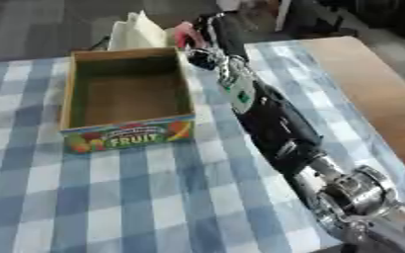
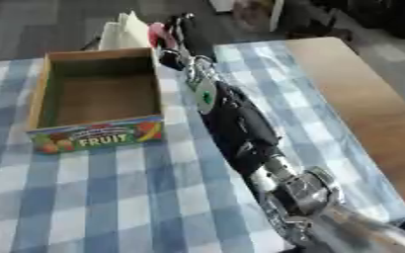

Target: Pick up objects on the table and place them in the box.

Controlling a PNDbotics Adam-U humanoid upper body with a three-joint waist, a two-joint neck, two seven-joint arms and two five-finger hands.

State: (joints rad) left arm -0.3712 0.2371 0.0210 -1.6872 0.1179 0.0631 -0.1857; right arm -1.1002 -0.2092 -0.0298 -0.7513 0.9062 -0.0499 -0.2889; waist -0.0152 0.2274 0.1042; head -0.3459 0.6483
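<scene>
I see my right hand [image 1: 208, 27] reaching past the far right corner of the open cardboard box [image 1: 128, 96], just beside a small pink object [image 2: 158, 33] there, though I cannot tell how its fingers sit.

the right arm [image 1: 275, 123] is mostly glossy black casing, with a small green mark on a pale silvery band behind the wrist. nearer the camera, far back from the fingers, sit ribbed silver metal joints [image 1: 357, 192]. the right hand [image 2: 182, 37] is dark, fingers hard to make out.
</scene>
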